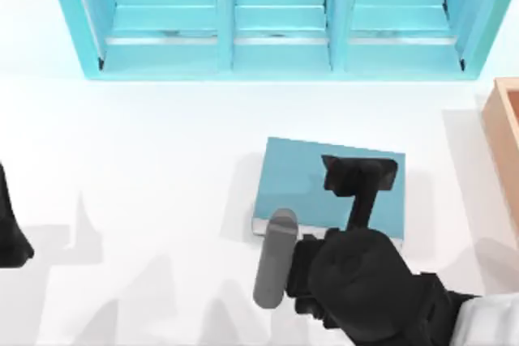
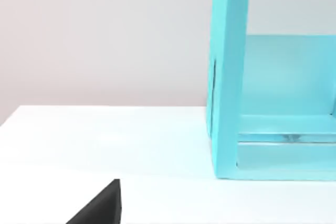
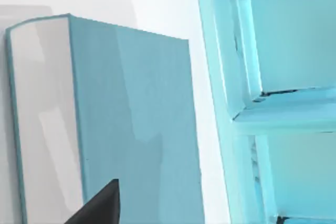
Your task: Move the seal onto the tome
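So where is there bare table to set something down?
Bare: the table between the left arm and the tome, up to the shelf unit. Crowded: over the tome, where the right gripper hangs, and toward the tan box.

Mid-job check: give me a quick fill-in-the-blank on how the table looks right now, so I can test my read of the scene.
1. The right pincer hangs over the teal tome, whose page edges are ____.
2. The open tan box sits at the ____ edge of the table.
3. The left arm is parked at the table's ____ edge.

Missing words: white; right; left.
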You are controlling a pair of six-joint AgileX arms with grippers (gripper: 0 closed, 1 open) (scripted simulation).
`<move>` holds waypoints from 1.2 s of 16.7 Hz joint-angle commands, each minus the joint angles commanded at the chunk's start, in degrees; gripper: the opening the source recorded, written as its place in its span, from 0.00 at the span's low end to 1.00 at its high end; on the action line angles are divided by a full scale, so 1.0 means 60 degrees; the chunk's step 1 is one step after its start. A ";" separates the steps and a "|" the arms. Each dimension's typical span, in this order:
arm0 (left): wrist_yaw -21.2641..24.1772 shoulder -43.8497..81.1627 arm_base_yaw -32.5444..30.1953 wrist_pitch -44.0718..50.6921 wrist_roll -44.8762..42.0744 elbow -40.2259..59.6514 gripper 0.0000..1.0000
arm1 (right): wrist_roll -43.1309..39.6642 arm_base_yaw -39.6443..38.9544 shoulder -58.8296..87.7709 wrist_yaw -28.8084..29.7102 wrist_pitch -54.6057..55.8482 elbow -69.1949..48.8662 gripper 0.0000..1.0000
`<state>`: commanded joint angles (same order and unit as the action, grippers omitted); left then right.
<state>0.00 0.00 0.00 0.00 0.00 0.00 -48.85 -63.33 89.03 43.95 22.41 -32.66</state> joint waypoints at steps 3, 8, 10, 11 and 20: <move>0.0000 0.0000 0.0000 0.0000 0.0000 0.0000 1.00 | 0.1228 0.2056 0.0480 -0.1233 -0.2492 -0.1887 1.00; 0.0000 0.0000 0.0000 0.0000 0.0000 0.0000 1.00 | 0.3195 0.5993 0.1357 -0.3511 -0.7404 -0.5068 1.00; 0.0000 0.0000 0.0000 0.0000 0.0000 0.0000 1.00 | 0.3847 0.7560 0.1693 -0.4395 -0.9436 -0.6287 1.00; 0.0000 0.0000 0.0000 0.0000 0.0000 0.0000 1.00 | 0.4135 0.8322 0.1848 -0.4813 -1.0394 -0.6855 1.00; 0.0000 0.0000 0.0000 0.0000 0.0000 0.0000 1.00 | 0.5475 1.3151 0.2709 -0.7229 -1.5694 -0.9317 1.00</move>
<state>0.00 0.00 0.00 0.00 0.00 0.00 -16.00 15.58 105.28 0.57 -71.75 -88.56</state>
